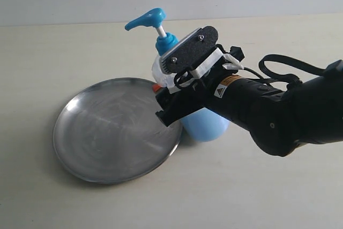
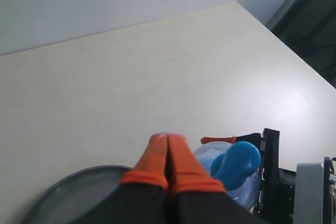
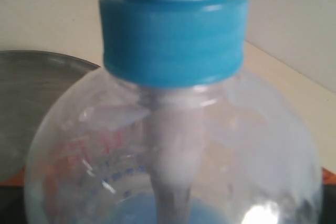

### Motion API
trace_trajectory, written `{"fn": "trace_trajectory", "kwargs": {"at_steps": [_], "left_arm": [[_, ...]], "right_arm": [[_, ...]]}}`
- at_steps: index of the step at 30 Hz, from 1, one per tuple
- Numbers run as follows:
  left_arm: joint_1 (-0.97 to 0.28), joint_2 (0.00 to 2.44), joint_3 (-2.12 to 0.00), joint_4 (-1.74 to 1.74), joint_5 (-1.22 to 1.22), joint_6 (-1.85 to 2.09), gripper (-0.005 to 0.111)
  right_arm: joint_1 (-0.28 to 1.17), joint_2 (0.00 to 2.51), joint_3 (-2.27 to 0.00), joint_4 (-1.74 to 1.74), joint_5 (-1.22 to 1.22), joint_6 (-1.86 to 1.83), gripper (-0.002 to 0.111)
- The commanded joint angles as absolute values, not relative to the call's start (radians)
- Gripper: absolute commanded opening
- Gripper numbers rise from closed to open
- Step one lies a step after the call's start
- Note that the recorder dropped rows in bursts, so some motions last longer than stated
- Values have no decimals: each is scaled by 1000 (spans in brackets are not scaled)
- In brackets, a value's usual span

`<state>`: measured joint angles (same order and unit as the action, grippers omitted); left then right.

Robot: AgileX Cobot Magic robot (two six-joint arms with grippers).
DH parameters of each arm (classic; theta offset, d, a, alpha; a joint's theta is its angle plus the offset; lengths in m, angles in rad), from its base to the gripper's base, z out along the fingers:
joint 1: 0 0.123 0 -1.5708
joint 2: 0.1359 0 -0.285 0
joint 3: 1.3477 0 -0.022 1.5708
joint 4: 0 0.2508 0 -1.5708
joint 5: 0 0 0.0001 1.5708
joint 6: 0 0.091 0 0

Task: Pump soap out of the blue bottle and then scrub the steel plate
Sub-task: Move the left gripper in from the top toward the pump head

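The blue bottle [image 1: 206, 124] is tilted to the left at the right rim of the steel plate [image 1: 107, 132], its blue pump head [image 1: 146, 21] raised. My right gripper [image 1: 163, 103] comes in from the right and is closed round the clear body. In the right wrist view the bottle [image 3: 173, 35] fills the frame, with pale blue soap [image 3: 131, 211] low inside and an orange pad [image 3: 10, 177] at its side. My left gripper [image 2: 168, 139] is shut and empty, its orange fingertips pressed together, hanging high up, away from the plate and the pump head [image 2: 236, 163]. It does not show in the exterior view.
The plate and bottle rest on a pale cream tabletop [image 1: 257, 191] with a light wall behind. A black cable loop [image 1: 284, 63] hangs off the right arm. No other objects show on the table.
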<state>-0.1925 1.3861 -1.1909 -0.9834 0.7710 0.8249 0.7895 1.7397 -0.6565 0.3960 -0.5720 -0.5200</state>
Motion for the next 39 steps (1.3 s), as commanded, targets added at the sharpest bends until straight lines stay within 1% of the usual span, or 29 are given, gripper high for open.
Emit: {"fn": "trace_trajectory", "kwargs": {"at_steps": [1, 7, 12, 17, 20, 24, 39], "left_arm": [[-199, 1391, -1198, -1040, 826, 896, 0], [-215, 1391, -1198, -1132, 911, 995, 0], [-274, 1408, -1198, -1128, 952, 1018, 0], [-341, 1453, -1198, -1117, 931, 1032, 0], [-360, 1476, -1198, -1110, 891, 1039, 0], [-363, 1502, -1198, -1133, 855, 1039, 0], [-363, 1552, -1198, -1185, 854, 1068, 0]], "right_arm": [[790, 1740, -656, 384, -597, -522, 0], [790, 1740, -656, 384, -597, -522, 0], [790, 1740, -656, 384, -597, -522, 0], [790, 1740, -656, 384, -597, -522, 0], [790, 1740, -656, 384, -594, -522, 0], [790, 1740, -656, 384, -590, -524, 0], [790, 1740, -656, 381, -586, -530, 0]]}}
